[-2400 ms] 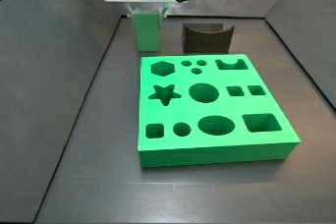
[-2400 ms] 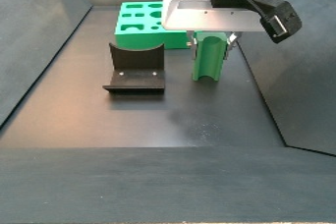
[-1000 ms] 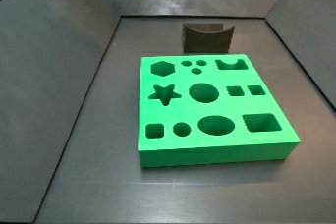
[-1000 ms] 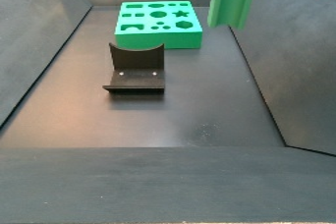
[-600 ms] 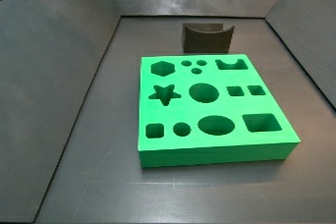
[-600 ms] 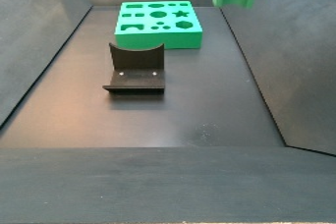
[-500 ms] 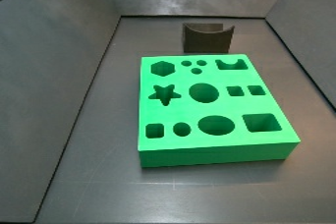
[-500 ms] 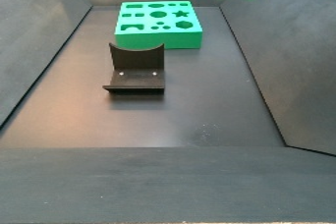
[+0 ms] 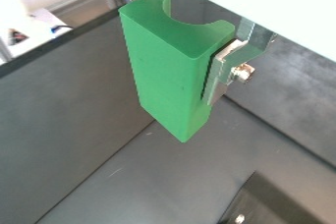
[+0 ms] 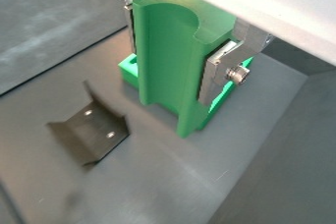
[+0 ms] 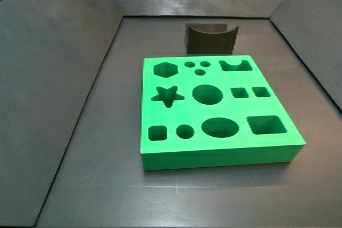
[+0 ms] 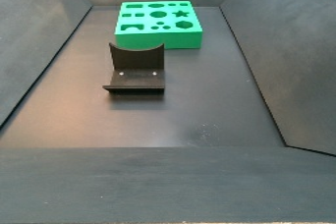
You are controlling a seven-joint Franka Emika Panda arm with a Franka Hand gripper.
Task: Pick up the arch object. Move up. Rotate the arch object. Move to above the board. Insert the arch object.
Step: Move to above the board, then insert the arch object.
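Dark-walled enclosure: gripper [image 10: 178,53] is out of both side views, fingers [image 10: 221,69] clamped on the arch object [image 10: 171,56] aloft; pick-up and lift judged done, rotation, transfer above the board [image 11: 214,105] and insertion outstanding.

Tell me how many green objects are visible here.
2. The small block is clamped between the jaws of the gripper, above the floor, shown only in both wrist views. The board lies flat on the floor. None seems hidden.
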